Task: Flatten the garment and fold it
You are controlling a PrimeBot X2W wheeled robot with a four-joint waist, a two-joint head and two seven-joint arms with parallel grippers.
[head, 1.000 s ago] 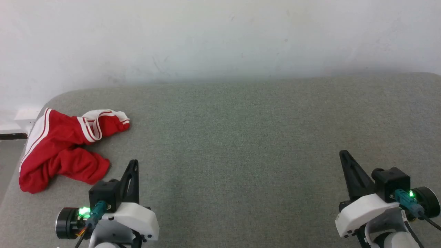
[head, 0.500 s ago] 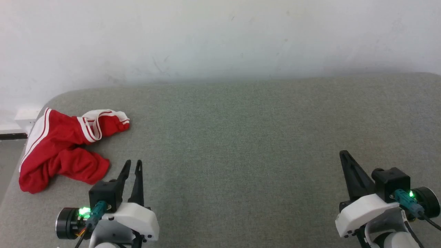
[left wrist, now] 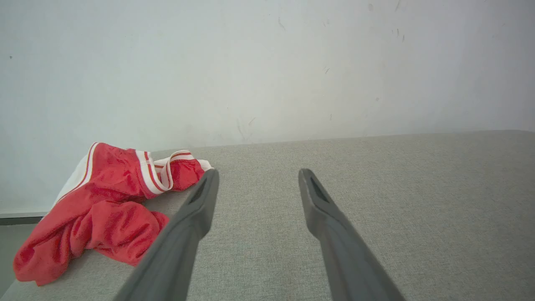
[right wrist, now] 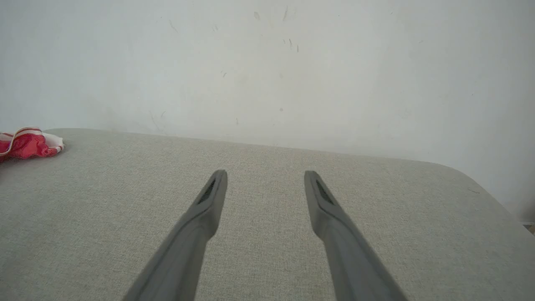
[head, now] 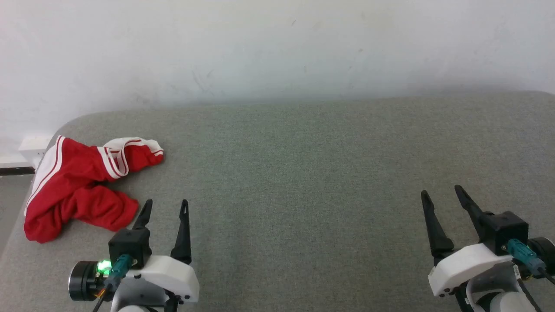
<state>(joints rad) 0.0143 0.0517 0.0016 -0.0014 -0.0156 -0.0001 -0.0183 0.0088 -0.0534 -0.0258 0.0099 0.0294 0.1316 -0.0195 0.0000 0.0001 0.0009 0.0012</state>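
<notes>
The left claw (head: 167, 202) is nearest, at the lower left of the head view. It is released, its two dark fingers spread with nothing between them, over the grey fabric surface (head: 303, 173). Well apart at the lower right, the right claw (head: 440, 190) is also spread wide and empty. Just beyond the left claw and to its left lies the garment (head: 73, 190). It is a crumpled red heap with white-and-red striped trim by the surface's left edge, touching neither claw. A pale, scuffed wall (head: 277, 52) rises behind.
</notes>
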